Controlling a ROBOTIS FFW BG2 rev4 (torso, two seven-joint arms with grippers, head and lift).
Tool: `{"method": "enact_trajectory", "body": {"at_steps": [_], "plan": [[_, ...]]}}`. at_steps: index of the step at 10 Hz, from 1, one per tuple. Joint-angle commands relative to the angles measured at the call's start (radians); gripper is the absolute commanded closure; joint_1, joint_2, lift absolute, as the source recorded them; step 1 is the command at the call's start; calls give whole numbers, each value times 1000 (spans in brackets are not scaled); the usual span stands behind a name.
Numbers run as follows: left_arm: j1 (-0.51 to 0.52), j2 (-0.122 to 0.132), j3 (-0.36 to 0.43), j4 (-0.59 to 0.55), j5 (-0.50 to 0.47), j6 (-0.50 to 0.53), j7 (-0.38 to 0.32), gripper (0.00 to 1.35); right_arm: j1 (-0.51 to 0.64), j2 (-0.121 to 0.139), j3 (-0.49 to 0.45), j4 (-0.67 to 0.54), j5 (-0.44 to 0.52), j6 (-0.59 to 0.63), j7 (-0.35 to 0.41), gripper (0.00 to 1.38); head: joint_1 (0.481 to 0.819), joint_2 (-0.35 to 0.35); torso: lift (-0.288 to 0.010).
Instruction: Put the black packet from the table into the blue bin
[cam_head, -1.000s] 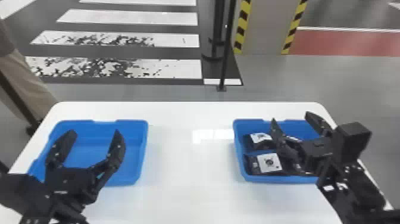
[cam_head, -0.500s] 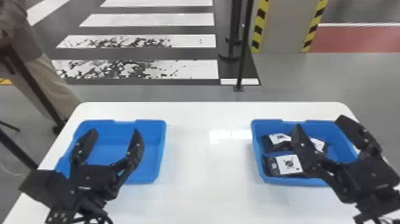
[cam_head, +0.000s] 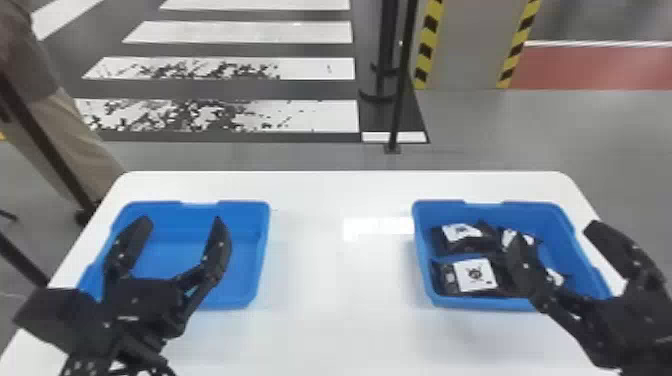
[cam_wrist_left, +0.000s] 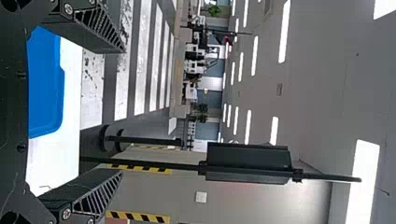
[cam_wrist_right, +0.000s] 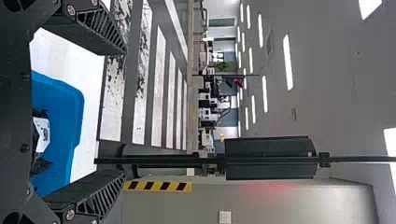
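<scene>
Blue round-cornered bin (cam_head: 537, 220), white-labelled black packets (cam_head: 472, 275)

Black, white-labelled packets (cam_head: 475, 276) in blue bin (cam_head: 537, 218)

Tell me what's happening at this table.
A robot is on a job of putting a black packet into a blue bin, and neither of its tools holds anything at this moment. The right tool is open at the right bin, where several black packets with white labels lie. The left tool is open at the left bin. Both bins sit on the white table.
</scene>
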Motion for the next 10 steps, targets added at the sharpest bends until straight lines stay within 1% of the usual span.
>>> {"method": "enact_trajectory", "body": {"at_steps": [1, 10], "plan": [[0, 0, 0, 0, -1, 0, 0, 117, -1, 1, -2, -3, 7, 7, 0, 116, 695, 1, -110], [3, 0, 2, 0, -21, 0, -2, 117, -1, 1, 0, -12, 7, 30, 2, 116, 695, 0, -110]]}}
